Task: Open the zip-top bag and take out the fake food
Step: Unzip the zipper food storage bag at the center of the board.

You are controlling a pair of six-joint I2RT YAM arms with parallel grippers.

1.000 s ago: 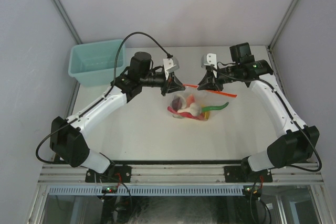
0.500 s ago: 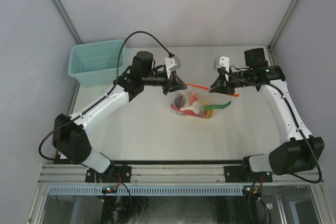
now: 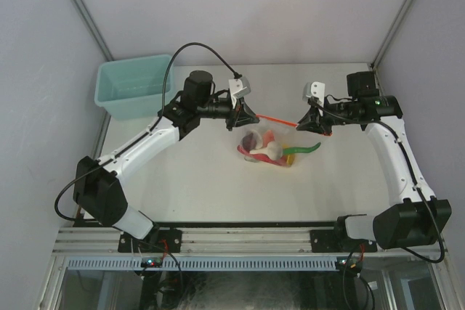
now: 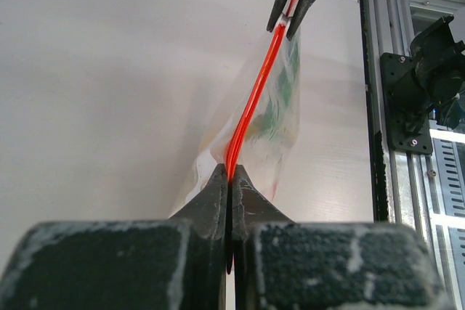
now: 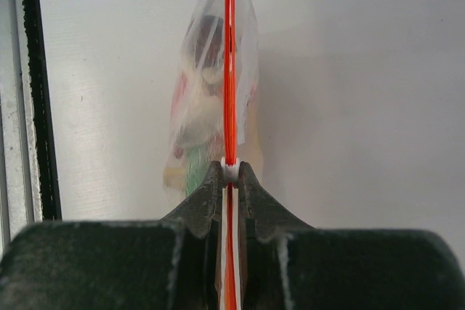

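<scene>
While both sets of fingers are clenched on the same red-orange zip strip [image 3: 276, 119], the strip runs as a taut straight line between them, and the coming move turns on that line. My left fingers [image 4: 216, 195] pinch one end of the strip. My right fingers [image 5: 211, 195] pinch it short of the other end, straight ahead of the left fingers and facing them.

A small white piece sits on the strip between the right fingertips. I judge it may be the slider, but I cannot be sure.

The clear, crinkly zip-top plastic bag [image 3: 270, 152] falls away from the strip on the near side of both sets of fingers. Its lower part seems to rest on the white counter [image 3: 189, 172]. It holds the small plastic fake food [image 3: 265, 150]: whitish, red and yellow pieces, with a curved green piece [image 3: 305, 148] lying just near of the right fingers.

The bag's long axis follows the strip, from one set of fingers to the other. Neither arm is nearer, since each holds the strip.

Compared with a second ago, my right fingers have travelled further from the left fingers. A length of strip trailed past them then, and a shorter length shows beyond them now. The left fingers and the bag have shifted slightly toward the right fingers.
</scene>
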